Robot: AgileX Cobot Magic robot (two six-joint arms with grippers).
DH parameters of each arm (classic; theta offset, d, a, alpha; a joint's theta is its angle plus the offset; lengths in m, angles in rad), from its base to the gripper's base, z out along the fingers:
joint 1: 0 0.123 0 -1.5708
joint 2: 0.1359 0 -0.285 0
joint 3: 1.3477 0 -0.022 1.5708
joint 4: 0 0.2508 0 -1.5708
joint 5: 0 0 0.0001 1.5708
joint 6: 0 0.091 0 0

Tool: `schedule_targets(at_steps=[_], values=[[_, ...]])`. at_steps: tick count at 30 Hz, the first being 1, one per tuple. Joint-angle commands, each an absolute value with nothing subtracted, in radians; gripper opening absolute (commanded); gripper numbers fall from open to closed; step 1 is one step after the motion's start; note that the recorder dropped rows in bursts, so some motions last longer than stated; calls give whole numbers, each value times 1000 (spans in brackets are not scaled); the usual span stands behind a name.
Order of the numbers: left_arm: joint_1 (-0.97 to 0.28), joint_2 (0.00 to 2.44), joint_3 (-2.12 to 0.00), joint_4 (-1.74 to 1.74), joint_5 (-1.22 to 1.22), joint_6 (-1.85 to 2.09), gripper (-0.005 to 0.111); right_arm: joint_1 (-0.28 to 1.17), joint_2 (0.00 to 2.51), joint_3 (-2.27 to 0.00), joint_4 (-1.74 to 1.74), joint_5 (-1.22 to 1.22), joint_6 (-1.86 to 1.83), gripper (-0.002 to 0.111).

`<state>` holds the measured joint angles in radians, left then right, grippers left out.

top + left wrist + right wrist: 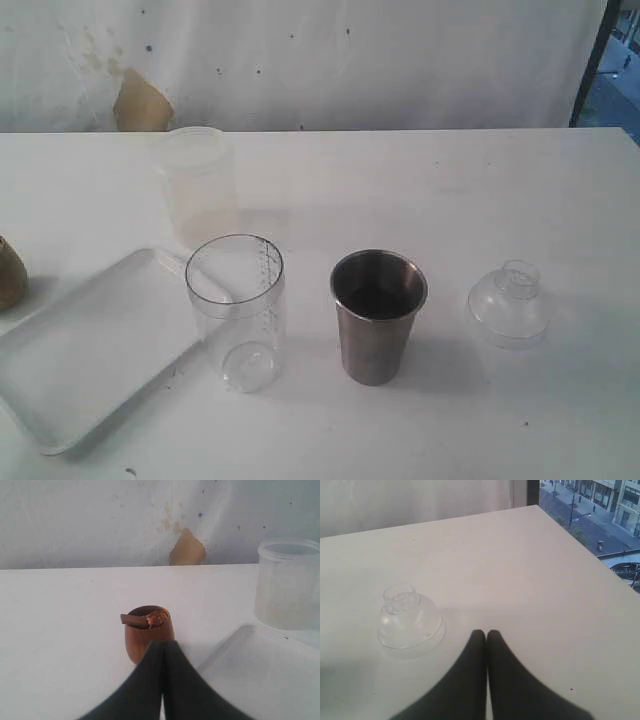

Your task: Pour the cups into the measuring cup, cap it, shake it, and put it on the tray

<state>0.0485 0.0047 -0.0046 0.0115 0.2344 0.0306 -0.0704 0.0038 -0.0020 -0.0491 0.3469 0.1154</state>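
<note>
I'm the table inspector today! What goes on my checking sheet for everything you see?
Surface: white table, a few dark specks.
Job's things: wooden cup holding brown pieces; steel tumbler and clear measuring cup upright, measuring cup empty; white tray bare; clear dome lid lying apart.
Clutter: frosted container beyond the tray.
Grippers: left gripper and right gripper both shut, holding nothing.
Cables: a black bundle beyond the table's right edge.
Surroundings: stained white backdrop; a street outside.
</note>
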Motion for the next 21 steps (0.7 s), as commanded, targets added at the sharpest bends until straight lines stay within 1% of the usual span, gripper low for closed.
schedule_targets(at_steps=[1, 4, 9, 12, 16, 19, 21], values=[[47, 0, 0, 11, 222, 43, 0, -56, 0, 0, -52, 342, 119, 0], [47, 0, 0, -10, 122, 48, 0, -54, 0, 0, -52, 342, 119, 0], [47, 0, 0, -29, -155, 14, 0, -38, 0, 0, -52, 342, 119, 0], [47, 0, 0, -29, -203, -156, 0, -38, 0, 0, -52, 342, 119, 0], [47, 0, 0, -29, -218, -258, 0, -38, 0, 0, -52, 342, 119, 0], [47, 0, 0, -29, -398, -325, 0, -38, 0, 0, -52, 342, 119, 0], [47, 22, -11, -29, -426, -363, 0, -38, 0, 0, -52, 342, 119, 0]])
